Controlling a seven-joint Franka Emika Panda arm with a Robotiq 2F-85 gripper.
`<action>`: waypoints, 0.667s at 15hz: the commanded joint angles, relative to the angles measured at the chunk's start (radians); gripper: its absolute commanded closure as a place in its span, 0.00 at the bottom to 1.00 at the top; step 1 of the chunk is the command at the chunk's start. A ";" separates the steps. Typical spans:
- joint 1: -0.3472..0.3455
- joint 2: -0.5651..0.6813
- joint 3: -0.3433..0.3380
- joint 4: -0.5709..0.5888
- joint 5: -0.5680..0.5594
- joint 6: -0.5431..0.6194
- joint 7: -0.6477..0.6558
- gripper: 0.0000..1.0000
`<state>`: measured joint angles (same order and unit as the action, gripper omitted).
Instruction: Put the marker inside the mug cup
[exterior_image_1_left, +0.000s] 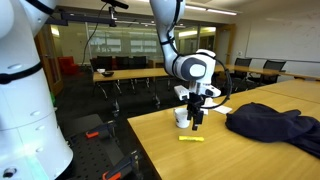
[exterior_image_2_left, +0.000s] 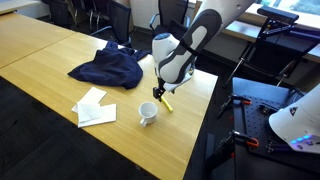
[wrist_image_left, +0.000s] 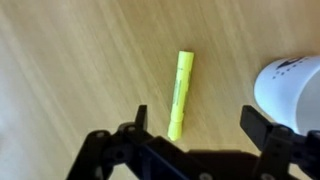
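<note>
The yellow marker (wrist_image_left: 181, 92) lies flat on the wooden table, in the wrist view just inside my left finger. It also shows in both exterior views (exterior_image_1_left: 191, 138) (exterior_image_2_left: 166, 103). The white mug cup (wrist_image_left: 293, 90) stands upright at the right edge of the wrist view, and in both exterior views (exterior_image_1_left: 181, 118) (exterior_image_2_left: 148, 113) it is close beside the marker. My gripper (wrist_image_left: 197, 125) is open and empty, hovering a hand's width above the table over the marker's near end (exterior_image_1_left: 196, 120) (exterior_image_2_left: 160, 92).
A dark blue cloth (exterior_image_1_left: 275, 125) (exterior_image_2_left: 108, 68) lies crumpled on the table beyond the mug. White papers (exterior_image_2_left: 93, 108) lie near the table's edge. The table edge (exterior_image_2_left: 190, 125) is close to the marker. Chairs and other tables stand behind.
</note>
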<state>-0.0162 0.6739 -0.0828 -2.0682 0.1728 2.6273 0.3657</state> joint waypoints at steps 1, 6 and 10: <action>-0.069 0.068 0.052 0.078 0.072 -0.057 -0.076 0.00; -0.128 0.157 0.060 0.147 0.101 -0.069 -0.128 0.32; -0.136 0.203 0.063 0.206 0.091 -0.102 -0.146 0.64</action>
<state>-0.1387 0.8515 -0.0361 -1.9183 0.2443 2.5922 0.2551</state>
